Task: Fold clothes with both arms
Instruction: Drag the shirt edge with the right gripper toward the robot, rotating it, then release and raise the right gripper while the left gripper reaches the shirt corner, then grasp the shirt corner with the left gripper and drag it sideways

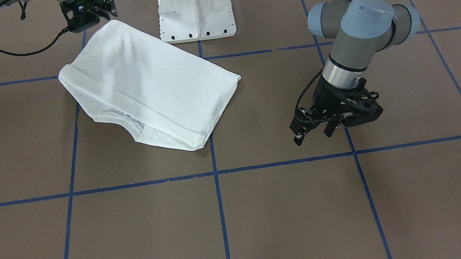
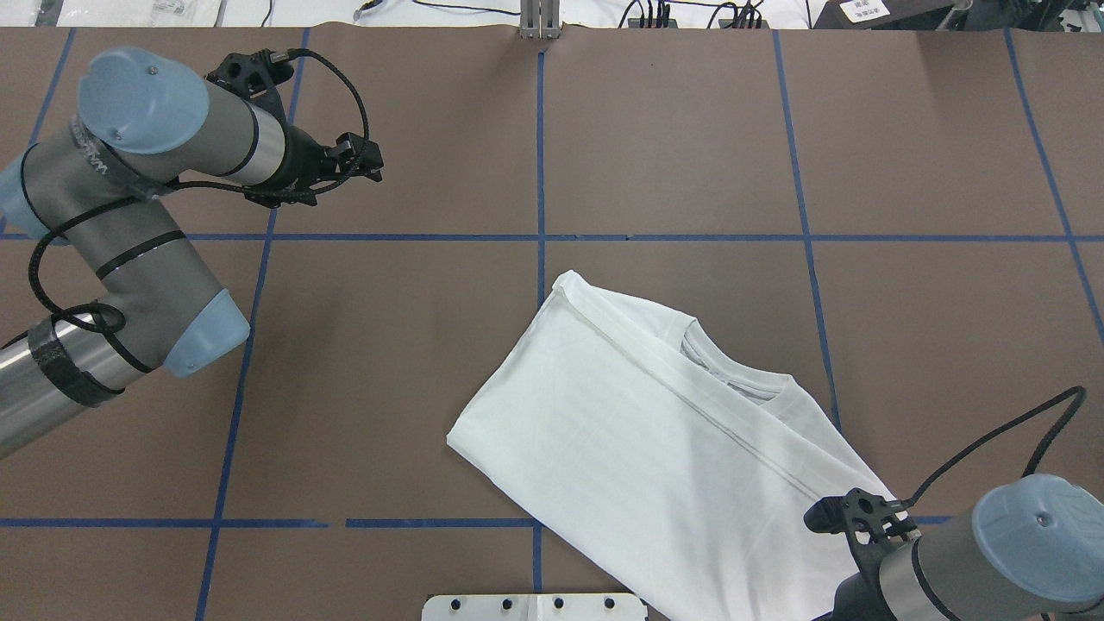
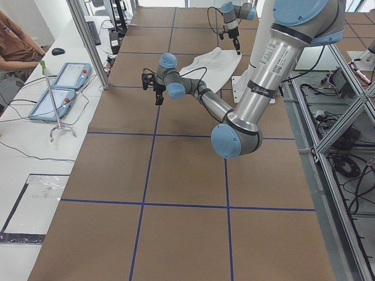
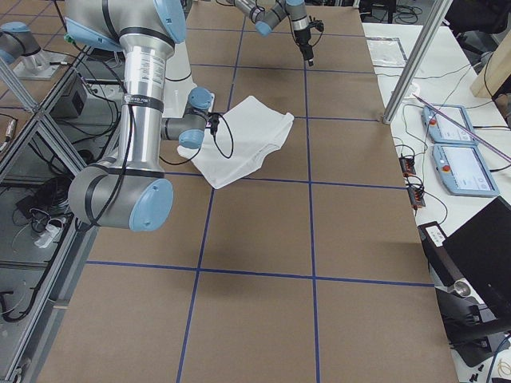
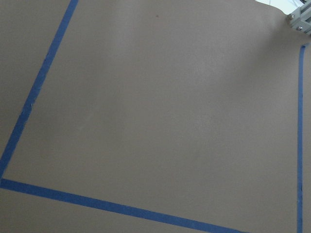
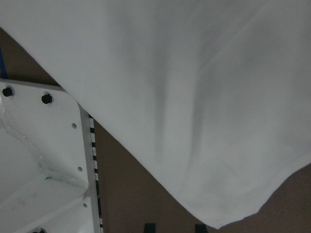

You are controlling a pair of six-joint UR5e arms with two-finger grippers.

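Nearest the robot, I have the white pedestal base [image 1: 195, 12] at the table's [image 1: 267, 221] edge. The right arm [image 2: 992, 552] is tucked in low beside it. Its wrist camera shows me the right gripper [image 6: 175, 228] with both fingertips [image 6: 149, 228] at the bottom of the view and a clear gap between them. The jaws stand parted with nothing clamped. The shirt's near corner lies just ahead of the tips, not between them. The white shirt [image 2: 655, 448] lies flat on the brown surface, folded into a rough oblong. It slants out from beside the base across a crossing of the blue tape lines [image 1: 222, 217], mostly on the right arm's half. Its ribbed collar [image 2: 733, 371] peeks out from under a folded layer on the edge turned away from the robot. Farther out on the other half, well apart from the shirt, the left arm [image 2: 129, 259] reaches over the table. The left gripper [image 1: 314, 136] points down with its two fingers spread and nothing held. Its tips are clear of the surface, and its own wrist camera gives me only brown table and tape. Beyond the table's far side, in the left side view, two control tablets [image 3: 61, 88] lie on a white bench. A person's sleeve [image 3: 14, 41] shows at the corner.
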